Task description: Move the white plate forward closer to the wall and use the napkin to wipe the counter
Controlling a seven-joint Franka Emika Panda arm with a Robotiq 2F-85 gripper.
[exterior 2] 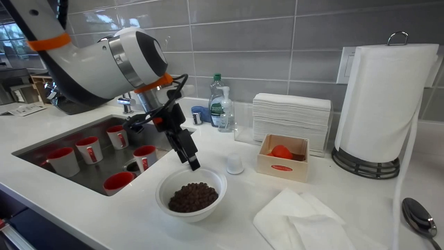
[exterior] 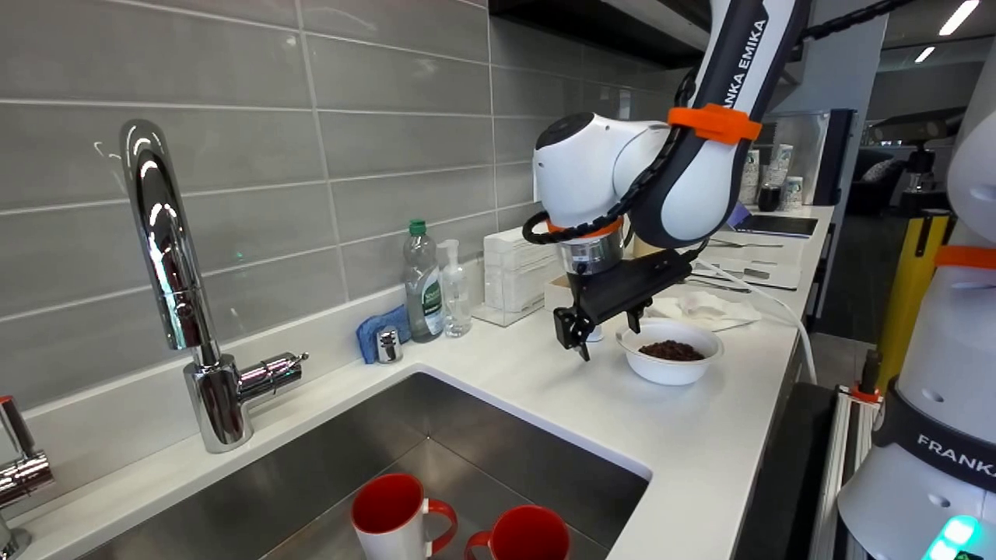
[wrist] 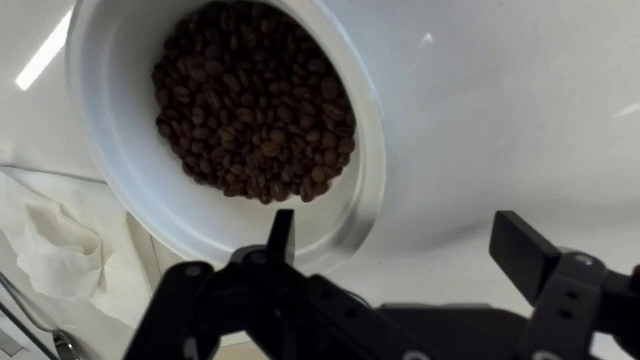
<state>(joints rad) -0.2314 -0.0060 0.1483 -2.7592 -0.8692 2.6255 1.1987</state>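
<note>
Wrist view: white bowl of dark brown beans upper left, on counter. Pincer spread wide, low in frame, one tip over bowl, other outside it. Crumpled napkin lower left. Grey tiled wall in upper part of both exterior views.

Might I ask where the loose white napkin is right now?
In an exterior view, the loose white napkin lies on the counter at lower right, between the white bowl and the spoon.
</note>
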